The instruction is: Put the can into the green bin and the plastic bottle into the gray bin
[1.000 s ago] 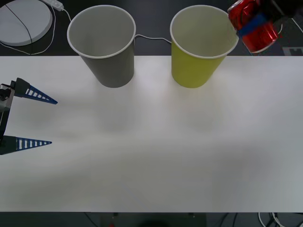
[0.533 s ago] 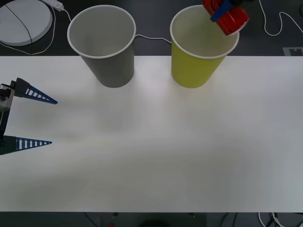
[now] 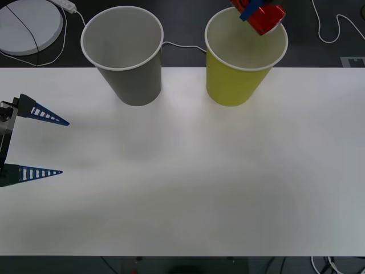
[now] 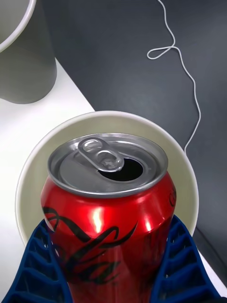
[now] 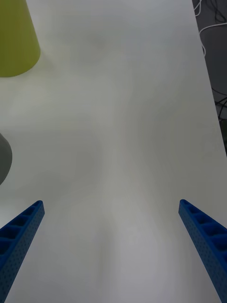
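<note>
The can (image 4: 106, 213), its base hidden, is gripped by the right hand (image 4: 111, 265) over the green bin (image 3: 236, 80); left hand (image 3: 54, 146) open

black script swirls on can (image 4: 101, 227), perhaps a logo, unreadable

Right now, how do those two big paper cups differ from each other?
The green bin is yellow-green, while the gray bin is gray. The green bin has the can held over its mouth by the right gripper, its blue fingers clamped on the can's sides; nothing hangs over the gray bin. The gray bin stands nearer the open left gripper. Both are upright, similar in size and tapered, with white rims.
</note>
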